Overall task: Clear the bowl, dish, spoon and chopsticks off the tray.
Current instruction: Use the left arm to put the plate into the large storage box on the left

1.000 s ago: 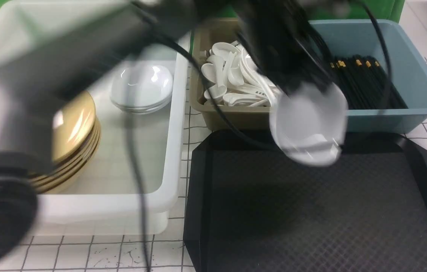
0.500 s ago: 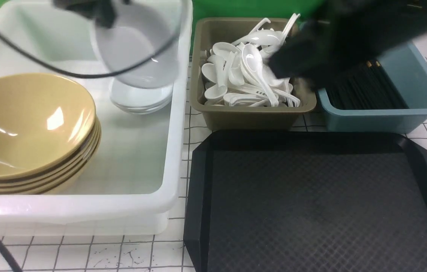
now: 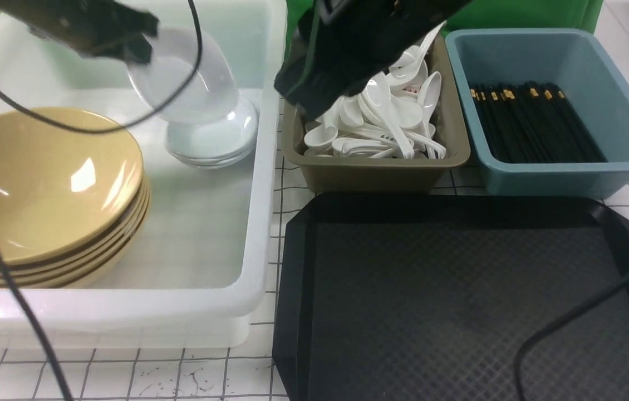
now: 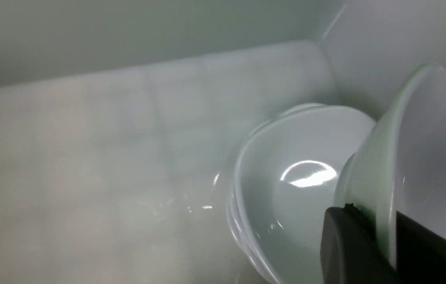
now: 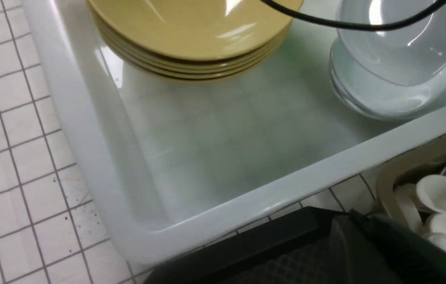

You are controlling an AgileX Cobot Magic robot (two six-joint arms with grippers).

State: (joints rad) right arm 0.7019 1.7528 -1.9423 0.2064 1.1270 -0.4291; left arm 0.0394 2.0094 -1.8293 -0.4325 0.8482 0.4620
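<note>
White dish [image 3: 181, 83], pinched at its rim by my left gripper [image 3: 135, 47], hangs steeply tilted just over the stack of dishes [image 3: 211, 146] in the tub [image 3: 259, 195]. Let go at this tilt, it may skid off the stack. As for my right gripper [image 3: 317, 99], I cannot tell its state.

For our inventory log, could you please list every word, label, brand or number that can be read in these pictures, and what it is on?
No text here is legible.
Small dark print on the handle of a white spoon in the tan bin: too small to read.
No lettering shows on the tray or the white tub.
</note>
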